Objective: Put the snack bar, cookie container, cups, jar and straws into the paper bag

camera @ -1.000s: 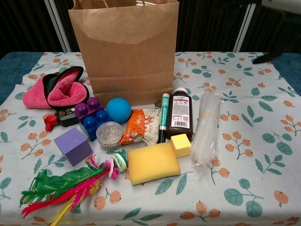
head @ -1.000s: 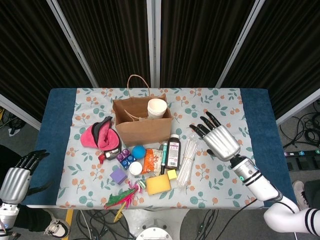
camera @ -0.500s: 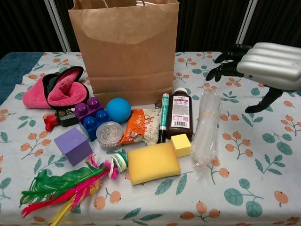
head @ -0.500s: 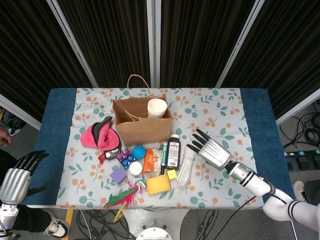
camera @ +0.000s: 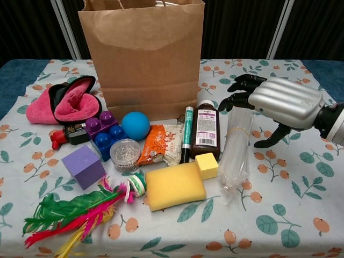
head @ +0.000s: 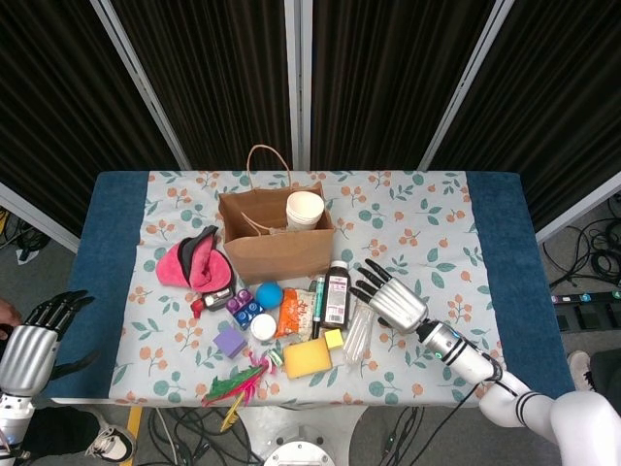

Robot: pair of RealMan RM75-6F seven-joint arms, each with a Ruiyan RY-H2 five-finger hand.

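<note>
The paper bag (head: 277,240) stands upright on the table (head: 116,243), with white cups (head: 304,209) already inside it at its right end. Right of the bag's front lies the clear bundle of straws (camera: 234,153), beside a brown bottle (camera: 206,130). The right hand (camera: 279,102) hovers just over the straws, fingers (camera: 239,91) spread apart and curved toward the bag, gripping nothing. Far left of the bag, off the table edge, the left hand (head: 29,345) hangs with fingers slightly parted, empty. An orange snack packet (camera: 160,151) lies in front of the bag.
</note>
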